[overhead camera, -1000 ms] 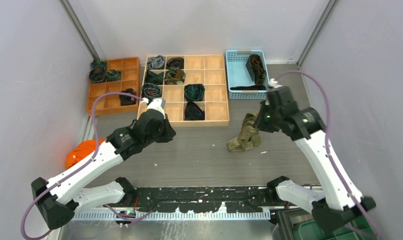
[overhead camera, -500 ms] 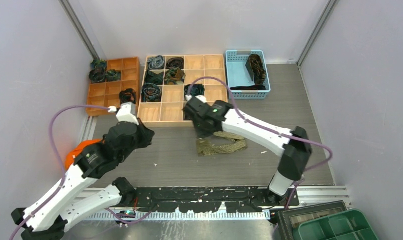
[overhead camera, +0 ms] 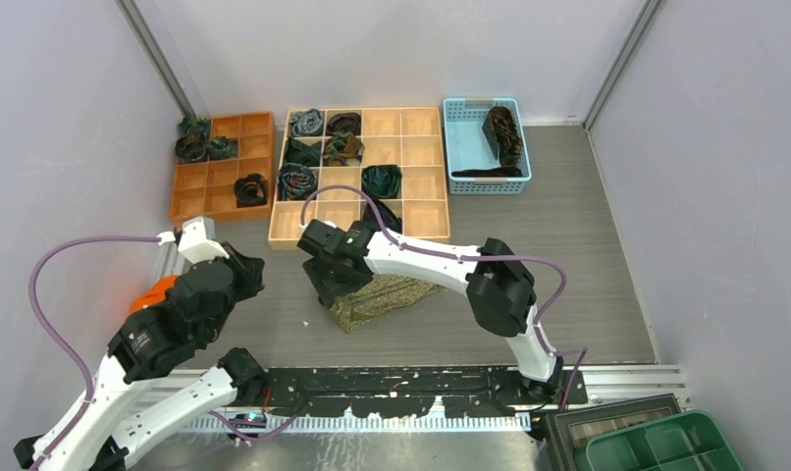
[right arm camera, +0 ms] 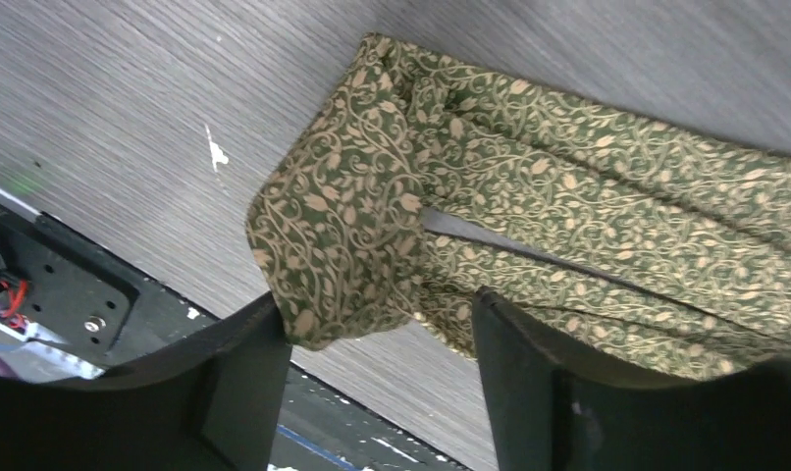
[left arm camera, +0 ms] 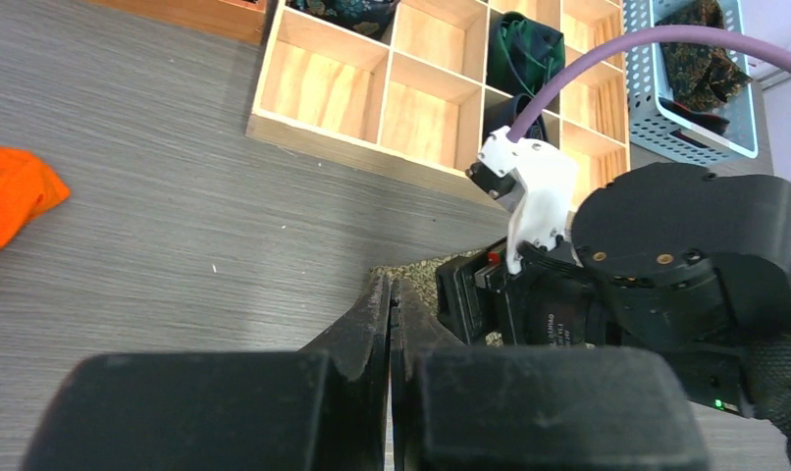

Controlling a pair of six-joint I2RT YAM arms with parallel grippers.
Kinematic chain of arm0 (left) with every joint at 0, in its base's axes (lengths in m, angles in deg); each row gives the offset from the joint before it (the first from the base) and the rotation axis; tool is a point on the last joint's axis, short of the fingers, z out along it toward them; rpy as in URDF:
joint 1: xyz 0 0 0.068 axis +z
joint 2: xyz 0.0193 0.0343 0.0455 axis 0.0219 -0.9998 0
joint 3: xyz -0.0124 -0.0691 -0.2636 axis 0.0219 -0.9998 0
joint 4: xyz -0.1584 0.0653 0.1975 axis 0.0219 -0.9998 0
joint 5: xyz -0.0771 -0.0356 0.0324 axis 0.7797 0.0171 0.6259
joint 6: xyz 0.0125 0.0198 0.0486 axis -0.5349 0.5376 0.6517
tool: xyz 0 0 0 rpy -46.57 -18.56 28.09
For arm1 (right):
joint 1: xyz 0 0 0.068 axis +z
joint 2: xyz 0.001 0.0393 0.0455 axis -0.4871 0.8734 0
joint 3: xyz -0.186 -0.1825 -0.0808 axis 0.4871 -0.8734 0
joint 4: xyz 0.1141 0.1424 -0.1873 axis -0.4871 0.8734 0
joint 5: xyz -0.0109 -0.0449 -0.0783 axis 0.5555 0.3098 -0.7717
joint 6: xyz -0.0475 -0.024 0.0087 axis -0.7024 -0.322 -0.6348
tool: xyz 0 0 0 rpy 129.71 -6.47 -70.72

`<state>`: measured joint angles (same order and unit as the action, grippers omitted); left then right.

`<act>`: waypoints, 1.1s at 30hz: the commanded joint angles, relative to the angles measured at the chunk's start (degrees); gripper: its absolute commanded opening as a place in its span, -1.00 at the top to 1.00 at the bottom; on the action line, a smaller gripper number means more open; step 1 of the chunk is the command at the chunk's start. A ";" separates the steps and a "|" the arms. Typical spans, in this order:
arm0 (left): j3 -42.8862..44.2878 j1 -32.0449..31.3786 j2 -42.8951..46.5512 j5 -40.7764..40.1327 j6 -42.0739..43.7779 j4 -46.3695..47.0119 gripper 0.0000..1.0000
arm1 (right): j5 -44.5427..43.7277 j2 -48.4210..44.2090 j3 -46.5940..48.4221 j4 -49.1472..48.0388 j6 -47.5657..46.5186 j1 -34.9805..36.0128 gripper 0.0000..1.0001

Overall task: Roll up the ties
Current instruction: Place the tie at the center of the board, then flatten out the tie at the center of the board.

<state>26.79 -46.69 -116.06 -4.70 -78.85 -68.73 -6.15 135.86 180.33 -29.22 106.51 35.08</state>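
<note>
The right jaws stand wide open. In the right wrist view the two fingers point(right arm camera: 237, 392) sit on either side of the folded end of the olive-gold tie point(right arm camera: 352, 245) without closing on it. The cloth bulges up between them, and its near corner reaches the finger on the left of that view. From that fold the tie runs away in loose doubled layers, printed with pale leaves and vines, and lies flat on the grey desk point(overhead camera: 568, 255).

From above, the tie point(overhead camera: 387, 297) is a short slanted heap just in front of the near rim of the wooden divided tray point(overhead camera: 411, 238). The right arm point(overhead camera: 421, 257) reaches across to the left over it.

The left jaws are pressed together with nothing between them. They hang above the bare desk and point toward the right arm's wrist. The left arm point(overhead camera: 190, 299) is drawn back at the left side, next to an orange cloth point(overhead camera: 148, 294).

Rolled ties fill several cells of the wooden tray, among them a dark green coil point(overhead camera: 381, 181) and a blue-grey coil point(overhead camera: 306, 122). More coils sit in the orange tray point(overhead camera: 207, 201) to its left. A blue basket point(overhead camera: 465, 147) on the right holds a black-brown tie point(overhead camera: 503, 132).
</note>
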 commanded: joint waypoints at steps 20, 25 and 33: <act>-1.07 -0.19 -16.01 5.49 2.50 11.75 1.00 | -17.60 -29.78 -31.12 -3.07 7.02 -17.23 -0.53; -1.51 -0.19 -16.47 6.43 2.22 12.14 1.00 | -15.84 -24.80 -33.17 -6.11 7.05 -18.52 -0.53; -1.87 -0.19 -14.42 4.42 2.03 9.93 1.00 | -12.81 -20.73 -34.73 -9.78 7.46 -19.03 -0.35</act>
<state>24.84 -46.69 -132.02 1.52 -76.84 -59.94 -20.25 114.64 145.73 -35.56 112.58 16.56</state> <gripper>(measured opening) 0.004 0.700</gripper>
